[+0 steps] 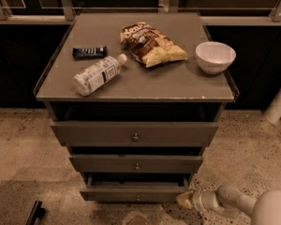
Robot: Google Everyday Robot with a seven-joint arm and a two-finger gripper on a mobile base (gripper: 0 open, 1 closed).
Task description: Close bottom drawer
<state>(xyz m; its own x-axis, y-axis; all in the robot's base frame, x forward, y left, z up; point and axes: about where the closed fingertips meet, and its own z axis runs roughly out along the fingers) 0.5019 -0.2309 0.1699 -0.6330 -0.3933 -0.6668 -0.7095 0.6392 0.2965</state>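
On the cabinet top (150,86) I read, from left to right, a dark snack bar (90,52) at 10 o'clock, a plastic bottle (97,75) lying on its side at 8 o'clock, a chip bag (152,45) at 12 o'clock and a white bowl (215,56) at 2 o'clock. The bottom drawer (136,192) sits at the cabinet's 6 o'clock, pulled out past the two drawers above it. The gripper (185,199) is at 3 o'clock of that drawer's front panel, at its right-hand corner; I cannot tell the claw's state.
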